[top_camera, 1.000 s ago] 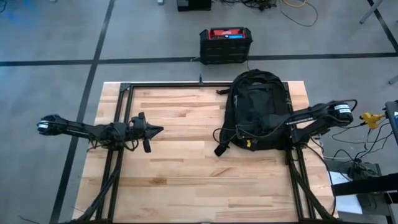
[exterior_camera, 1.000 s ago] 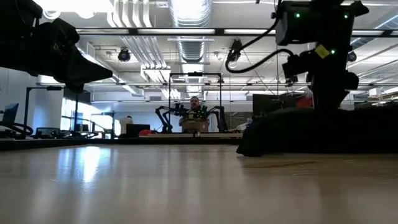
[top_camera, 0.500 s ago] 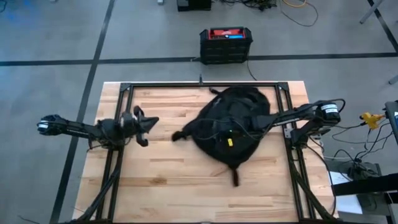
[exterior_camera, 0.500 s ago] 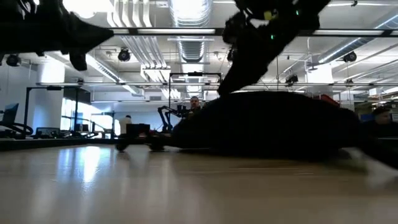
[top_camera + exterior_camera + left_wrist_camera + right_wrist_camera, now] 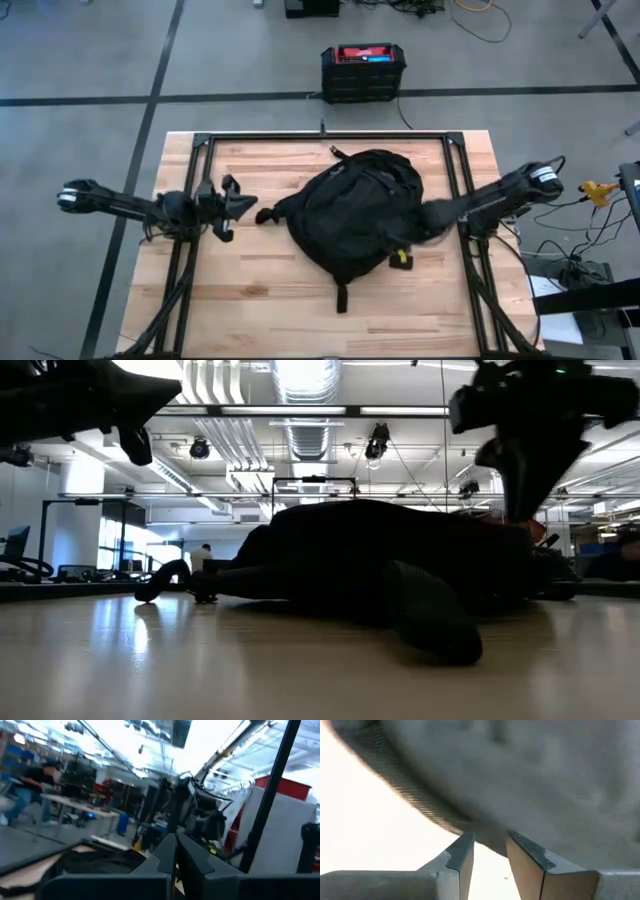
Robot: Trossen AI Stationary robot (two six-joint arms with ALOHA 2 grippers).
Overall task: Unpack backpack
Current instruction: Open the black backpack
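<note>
We see the big black backpack (image 5: 355, 215) lying flat in the middle of the wooden surface (image 5: 260, 290), its long way slanting from the far right toward the near left. Our right hand (image 5: 432, 217) touches its right side, fingers a little apart with fabric between them, though we cannot tell if it grips. Our left hand (image 5: 240, 207) waits just beside the bag's left end, looking closed and empty.

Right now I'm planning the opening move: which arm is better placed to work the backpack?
Probably the right gripper: it sits against the backpack edge, while the left gripper hangs short of it.
</note>
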